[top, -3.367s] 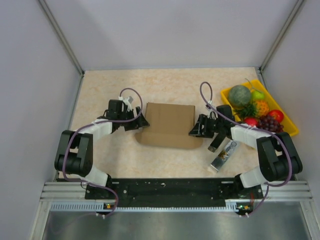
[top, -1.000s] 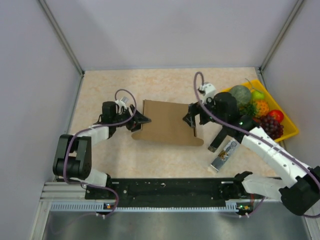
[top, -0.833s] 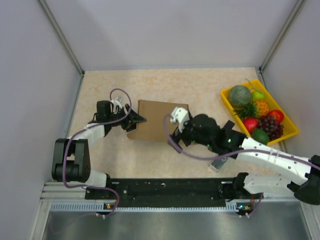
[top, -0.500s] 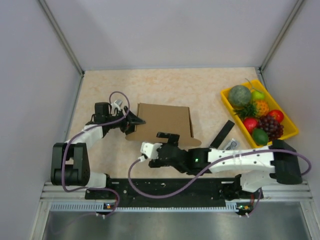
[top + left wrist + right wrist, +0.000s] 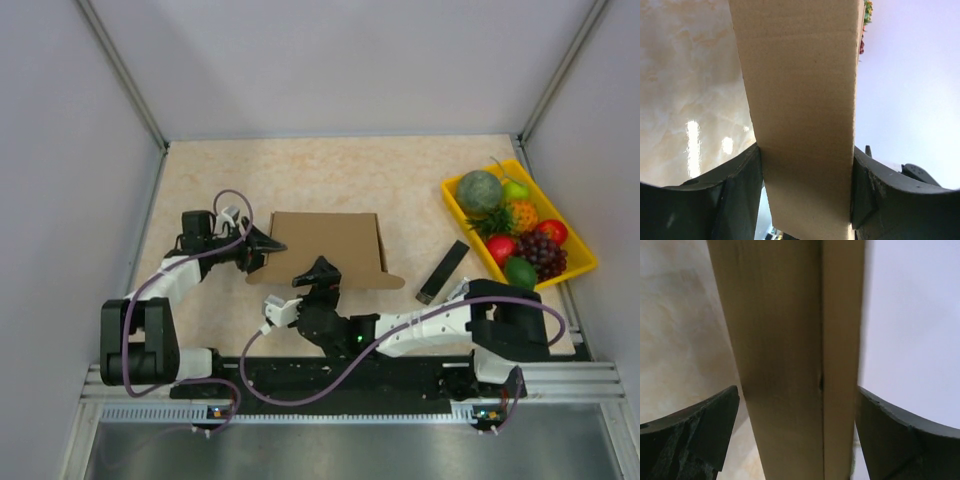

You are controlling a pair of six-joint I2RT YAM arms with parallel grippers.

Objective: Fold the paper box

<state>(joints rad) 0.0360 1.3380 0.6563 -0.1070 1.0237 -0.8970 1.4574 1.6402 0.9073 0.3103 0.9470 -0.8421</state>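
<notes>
Having left the 3 o'clock side a second ago, the right arm now reaches in from the near edge of the paper box (image 5: 330, 238).

At 6 o'clock the right fingers (image 5: 322, 268) stand spread wide astride the near cardboard wall; whether they press it cannot be told. Nudged slightly toward 9 o'clock, the brown sheet is held up above mid-desk (image 5: 350, 175). On its 9 o'clock flap the left fingers (image 5: 266, 244) remain clamped. With that end pinned, the near wall looks next in line for creasing. Farther off, at 2 o'clock, the yellow fruit tray (image 5: 578, 262) sits well apart.
</notes>
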